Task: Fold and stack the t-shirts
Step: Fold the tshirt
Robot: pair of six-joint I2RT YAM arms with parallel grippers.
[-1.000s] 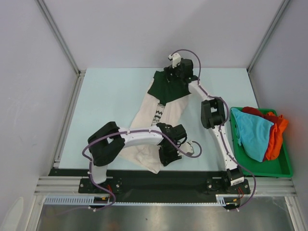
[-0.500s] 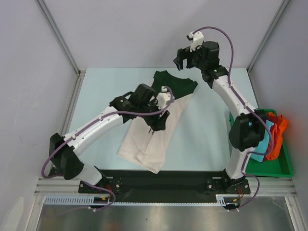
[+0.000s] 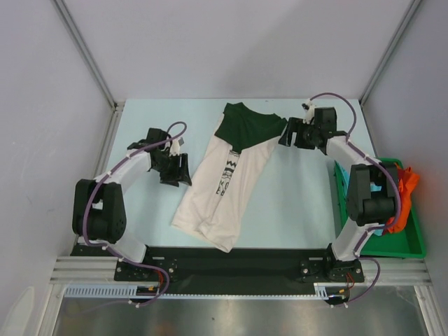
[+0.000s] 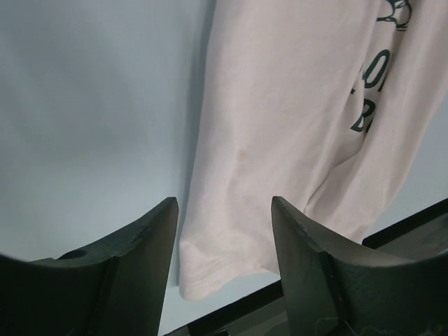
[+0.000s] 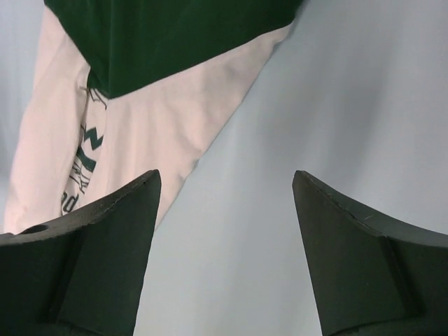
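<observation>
Where pale blue table meets grey walls, a cream and green t-shirt lies folded

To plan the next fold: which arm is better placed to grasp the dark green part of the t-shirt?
Probably right: the right gripper hovers open beside the green part; the left gripper is nearer the cream part.

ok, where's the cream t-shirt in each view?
Top external: cream t-shirt lies centre frame, running diagonally.
Left wrist: it fills the right half.
Right wrist: upper left, partly covered by its own green part.
Shared landmark: its dark chest lettering.
</observation>
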